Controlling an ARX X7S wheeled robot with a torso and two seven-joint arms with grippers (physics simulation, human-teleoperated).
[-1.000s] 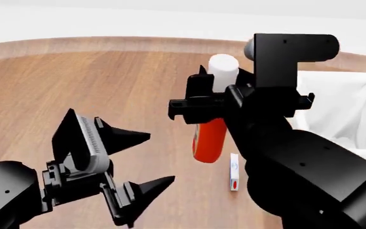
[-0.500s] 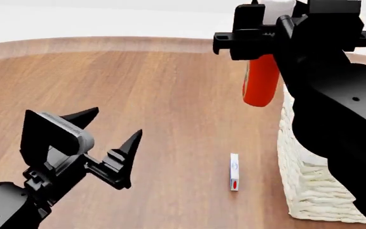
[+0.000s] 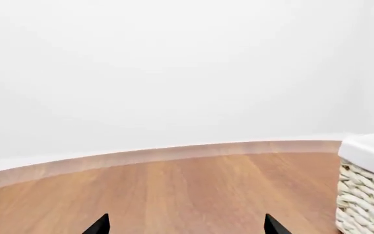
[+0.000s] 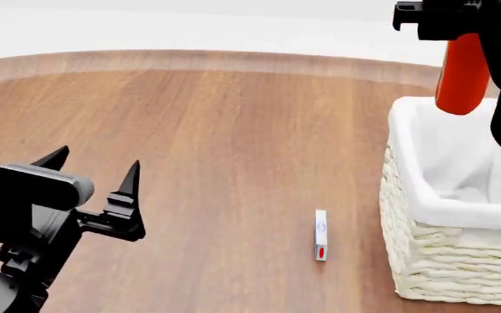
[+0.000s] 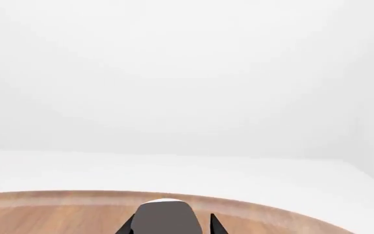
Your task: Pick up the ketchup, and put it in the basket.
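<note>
Grippers first: the right gripper (image 4: 446,16) sits at the upper right corner of the head view, clamped around the upper part of the ketchup (image 4: 462,75), whose orange-red body hangs down from it, tilted a little. The gripper's top is cut off by the frame edge, so how narrowly its jaws stand cannot be read there. In the right wrist view two dark fingertips (image 5: 217,226) show on either side of a rounded grey-white shape, which appears to be the cap of the bottle, pressed close between them.

The bottle's lower end hangs over the left part of the basket (image 4: 425,208), above its white cloth liner and clear of it; the bottle is not touching the wicker or the cloth. The basket stands on the tabletop (image 4: 216,130) at the right of the head view, its right side running out of frame.

The left gripper (image 4: 94,179) is at the lower left of the head view, well apart from the bottle and basket, jaws spread wide with both pointed tips aimed upward and nothing between them. In the left wrist view the two tips show far apart at the lower edge, with bare wood beyond and a corner of the basket at one side.

A small white box (image 4: 321,235) with a red spot stands on the wood just left of the basket, between the two arms, touching neither
</note>
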